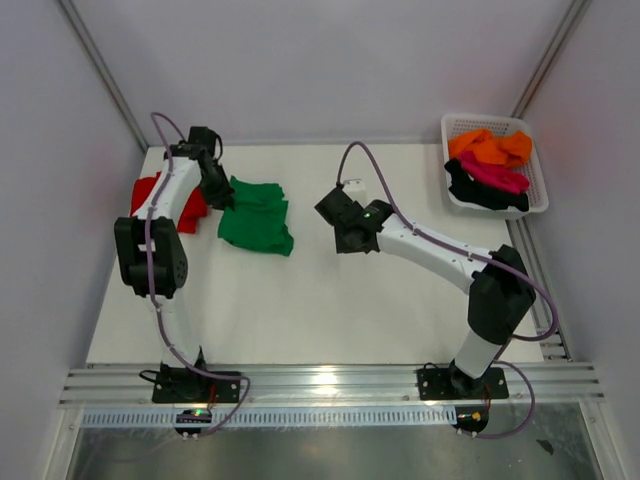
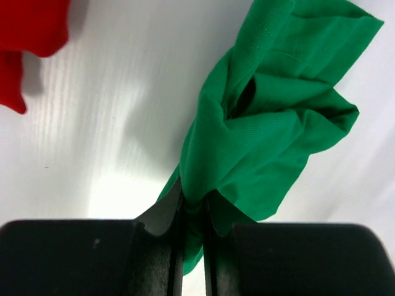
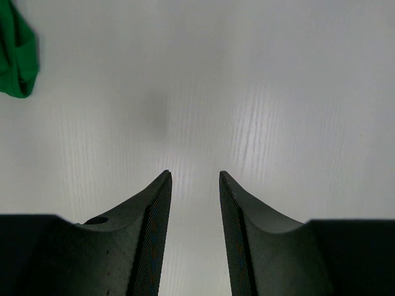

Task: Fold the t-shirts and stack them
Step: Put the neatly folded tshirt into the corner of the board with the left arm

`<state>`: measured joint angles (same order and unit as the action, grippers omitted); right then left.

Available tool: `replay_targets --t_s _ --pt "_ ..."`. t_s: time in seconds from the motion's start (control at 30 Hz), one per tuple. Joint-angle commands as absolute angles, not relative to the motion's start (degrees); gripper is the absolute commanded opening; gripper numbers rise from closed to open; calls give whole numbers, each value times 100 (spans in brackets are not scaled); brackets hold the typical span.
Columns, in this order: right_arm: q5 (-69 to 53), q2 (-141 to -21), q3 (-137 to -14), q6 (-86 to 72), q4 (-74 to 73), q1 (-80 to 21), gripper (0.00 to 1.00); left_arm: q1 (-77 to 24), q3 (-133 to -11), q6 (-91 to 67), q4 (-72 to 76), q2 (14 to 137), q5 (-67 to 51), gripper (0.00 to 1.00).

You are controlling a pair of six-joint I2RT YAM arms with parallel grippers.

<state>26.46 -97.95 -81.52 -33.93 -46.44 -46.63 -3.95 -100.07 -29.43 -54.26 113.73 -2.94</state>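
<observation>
Far left on the table (image 1: 330, 300), the red t-shirt (image 1: 147, 190) lies in a compact bundle, partly hidden behind my left arm. I read it as the start of the stack, though I can't tell how neatly it is folded. Just right of it, my left claw (image 2: 192, 206) is pinched almost closed on a bunched edge of the green t-shirt (image 2: 271, 123), with cloth squeezed between the fingers. The rest of that shirt lies rumpled and loosely folded on the table, apart from the red one. I judge the grip is there to move the cloth left onto the red shirt. Further right, my right claw (image 3: 195, 179) hangs partly open over bare table with nothing in it. It is near the green cloth's right side, probably waiting while my left arm works. In the far right corner, the white basket (image 1: 541, 185) holds the orange t-shirt (image 1: 490, 148), magenta t-shirt (image 1: 495, 175) and black t-shirt (image 1: 478, 192), heaped and unfolded.
</observation>
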Motion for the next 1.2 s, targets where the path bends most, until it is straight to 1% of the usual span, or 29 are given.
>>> replay_targets --t_s 0.0,0.4,0.57,0.73,0.9,0.97,1.17 --pt "2839 -9449 -8051 -3322 -4474 -4614 41 -107 -10606 -2637 -5932 11531 -176 11" --pt "2804 -9404 -7910 -3226 -4456 -4483 41 825 -12374 -2312 -6679 12084 -70 11" --pt "2742 -9466 -7919 -3234 -4438 -4482 41 958 -13147 -2224 -6978 12278 -342 12" --pt "2733 -9510 -7989 -3217 -4438 -4482 41 958 -13236 -2110 -6952 12252 -589 14" --pt "2707 -9597 -8086 -3226 -4456 -4482 41 958 -13228 -2135 -6926 12191 -1483 15" --pt "2690 -9624 -8121 -3243 -4456 -4482 41 949 -13210 -2153 -6900 12138 -1660 15" --pt "2602 -9712 -8209 -3287 -4447 -4482 41 958 -13201 -2074 -6908 12015 -1442 15"
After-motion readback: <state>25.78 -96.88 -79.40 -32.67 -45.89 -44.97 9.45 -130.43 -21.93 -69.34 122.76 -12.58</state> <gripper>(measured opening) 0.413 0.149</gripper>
